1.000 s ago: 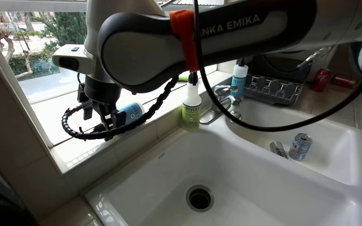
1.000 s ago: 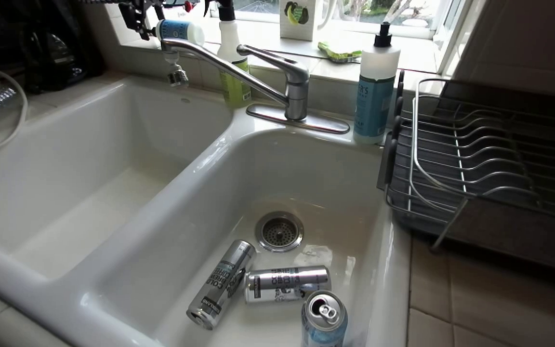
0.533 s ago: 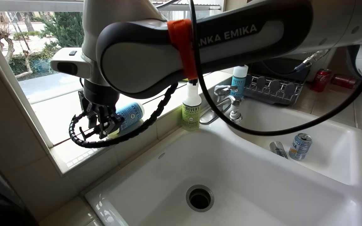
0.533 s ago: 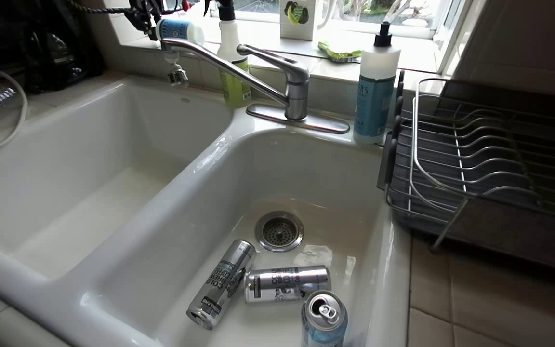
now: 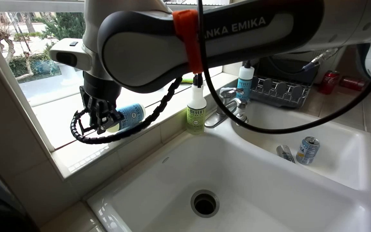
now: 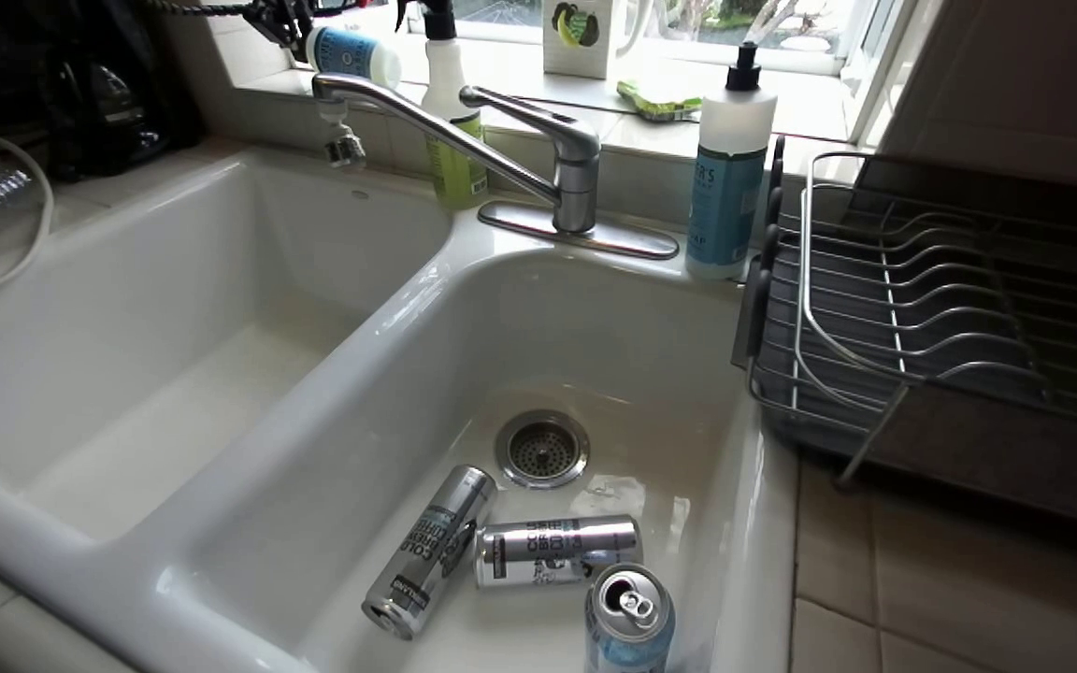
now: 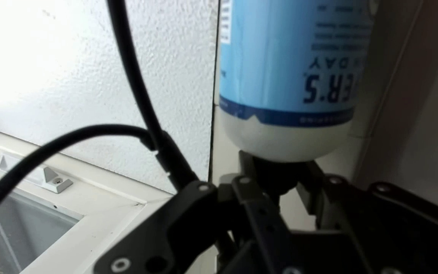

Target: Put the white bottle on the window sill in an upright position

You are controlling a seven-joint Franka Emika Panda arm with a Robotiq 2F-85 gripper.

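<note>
A white double sink (image 6: 305, 383) fills most of the scene, split into a left and a right basin. Along its far side runs the pale window sill (image 5: 66, 158), and the robot arm (image 5: 143, 54) reaches in from the right in an exterior view. A wire dish rack (image 6: 931, 308) stands to the right of the sink; a chrome faucet (image 6: 576, 178) rises from the far rim. At the arm's end the gripper (image 7: 280, 169) is clamped on the black pump head of the white bottle (image 5: 132, 116), a finger on either side of it in the wrist view. The bottle is at the left part of the window sill, tipped over nearly onto its side, pump end to the left and base to the right; whether its base touches the sill cannot be made out. Another pump bottle (image 6: 730, 201), blue-labelled, stands upright just right of the faucet, and a spray bottle (image 5: 196, 112) with yellow-green contents stands upright left of it. In the right basin two silver cans (image 6: 431, 551) lie on their sides near an upright blue can (image 6: 630, 636). Farther back sits the metal drain strainer (image 6: 542, 453).
</note>
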